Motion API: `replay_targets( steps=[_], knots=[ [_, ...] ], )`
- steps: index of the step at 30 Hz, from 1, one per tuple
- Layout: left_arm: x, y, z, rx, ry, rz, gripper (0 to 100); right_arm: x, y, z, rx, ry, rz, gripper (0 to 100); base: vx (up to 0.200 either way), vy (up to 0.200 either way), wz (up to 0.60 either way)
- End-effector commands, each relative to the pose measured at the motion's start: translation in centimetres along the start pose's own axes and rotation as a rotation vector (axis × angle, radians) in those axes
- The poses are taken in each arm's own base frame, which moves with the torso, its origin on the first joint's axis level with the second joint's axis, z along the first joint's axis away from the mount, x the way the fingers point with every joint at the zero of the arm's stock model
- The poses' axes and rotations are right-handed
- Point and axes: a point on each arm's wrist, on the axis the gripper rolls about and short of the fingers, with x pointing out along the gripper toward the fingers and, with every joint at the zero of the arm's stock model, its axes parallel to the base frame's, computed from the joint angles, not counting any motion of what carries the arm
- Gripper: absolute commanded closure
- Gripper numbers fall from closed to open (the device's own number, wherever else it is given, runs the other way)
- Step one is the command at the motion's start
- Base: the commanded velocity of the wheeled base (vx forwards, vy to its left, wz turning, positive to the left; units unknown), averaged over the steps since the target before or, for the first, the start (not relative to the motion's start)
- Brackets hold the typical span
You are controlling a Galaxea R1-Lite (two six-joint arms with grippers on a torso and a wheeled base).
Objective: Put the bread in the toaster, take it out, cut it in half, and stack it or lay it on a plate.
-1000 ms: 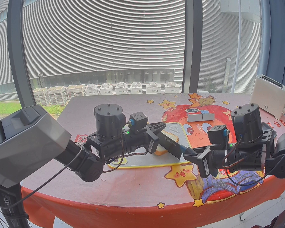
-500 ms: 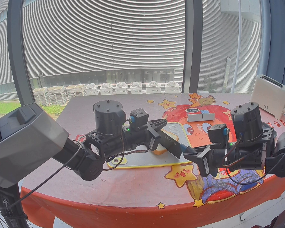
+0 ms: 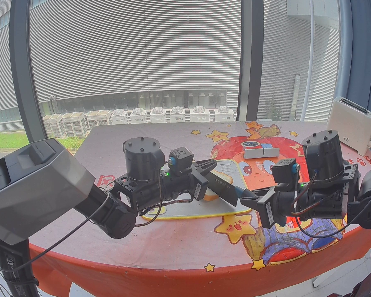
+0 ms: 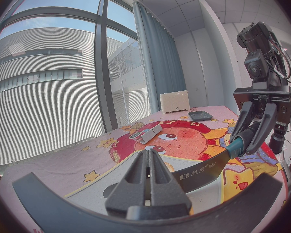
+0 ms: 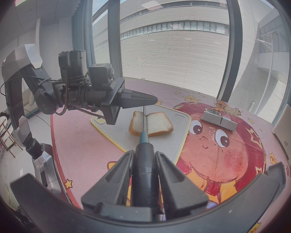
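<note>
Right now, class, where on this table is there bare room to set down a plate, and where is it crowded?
Free: the near strip of the table in front of the cutting board, and the far-left cloth beyond the left hand. Crowded: over the bread, where the left hand and the knife in the right hand meet.

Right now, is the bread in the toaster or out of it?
Out. The bread lies flat on the board, with the knife over it; the toaster stands far off.
</note>
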Motion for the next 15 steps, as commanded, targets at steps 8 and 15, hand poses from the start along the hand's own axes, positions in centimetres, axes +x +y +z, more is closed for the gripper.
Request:
replay_targets(
  steps=[8, 15],
  knots=[
    [0.3, 0.5, -0.4, -0.005, 0.011, 0.010, 100, 0.9, 0.0, -0.1, 0.001, 0.010, 0.000, 100, 0.000, 0.000, 0.00],
    [0.3, 1.2, 0.7, 0.001, -0.022, 0.027, 100, 1.3, 0.0, -0.3, 0.003, 0.022, 0.000, 100, 0.000, 0.000, 0.00]
  ],
)
